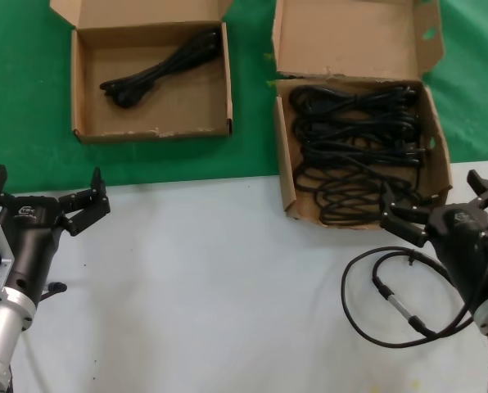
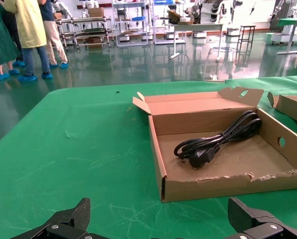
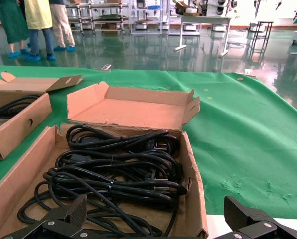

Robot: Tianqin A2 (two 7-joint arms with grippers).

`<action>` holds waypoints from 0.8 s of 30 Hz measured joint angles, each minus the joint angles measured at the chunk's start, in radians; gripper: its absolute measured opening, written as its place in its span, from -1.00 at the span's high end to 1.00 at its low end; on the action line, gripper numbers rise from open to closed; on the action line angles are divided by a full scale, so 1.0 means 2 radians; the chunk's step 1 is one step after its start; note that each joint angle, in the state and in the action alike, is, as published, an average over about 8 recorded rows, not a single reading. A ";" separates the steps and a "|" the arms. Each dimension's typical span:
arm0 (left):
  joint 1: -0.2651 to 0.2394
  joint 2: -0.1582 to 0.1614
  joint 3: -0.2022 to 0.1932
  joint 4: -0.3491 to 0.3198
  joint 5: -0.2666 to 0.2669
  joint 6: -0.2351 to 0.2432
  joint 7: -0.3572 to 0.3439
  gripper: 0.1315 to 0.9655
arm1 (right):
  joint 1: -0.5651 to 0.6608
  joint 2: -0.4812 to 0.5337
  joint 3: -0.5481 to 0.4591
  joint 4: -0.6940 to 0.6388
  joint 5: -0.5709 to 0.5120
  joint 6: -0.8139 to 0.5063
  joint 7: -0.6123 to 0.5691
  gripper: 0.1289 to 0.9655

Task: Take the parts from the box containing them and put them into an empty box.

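Just beyond the open right claw, bundled power cords.

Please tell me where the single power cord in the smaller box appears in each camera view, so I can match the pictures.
Head view: the cord lies diagonally in the smaller box, upper left.
Left wrist view: the same cord lies in that box, centre right.
Right wrist view: the cord is partly visible in that box at the left edge.
Shared landmark: the smaller box.

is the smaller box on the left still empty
No. The smaller box holds one folded black power cord, lying diagonally on its floor; the rest of the floor is bare.
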 joint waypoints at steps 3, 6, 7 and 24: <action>0.000 0.000 0.000 0.000 0.000 0.000 0.000 -1.00 | 0.000 0.000 0.000 0.000 0.000 0.000 0.000 -1.00; 0.000 0.000 0.000 0.000 0.000 0.000 0.000 -1.00 | 0.000 0.000 0.000 0.000 0.000 0.000 0.000 -1.00; 0.000 0.000 0.000 0.000 0.000 0.000 0.000 -1.00 | 0.000 0.000 0.000 0.000 0.000 0.000 0.000 -1.00; 0.000 0.000 0.000 0.000 0.000 0.000 0.000 -1.00 | 0.000 0.000 0.000 0.000 0.000 0.000 0.000 -1.00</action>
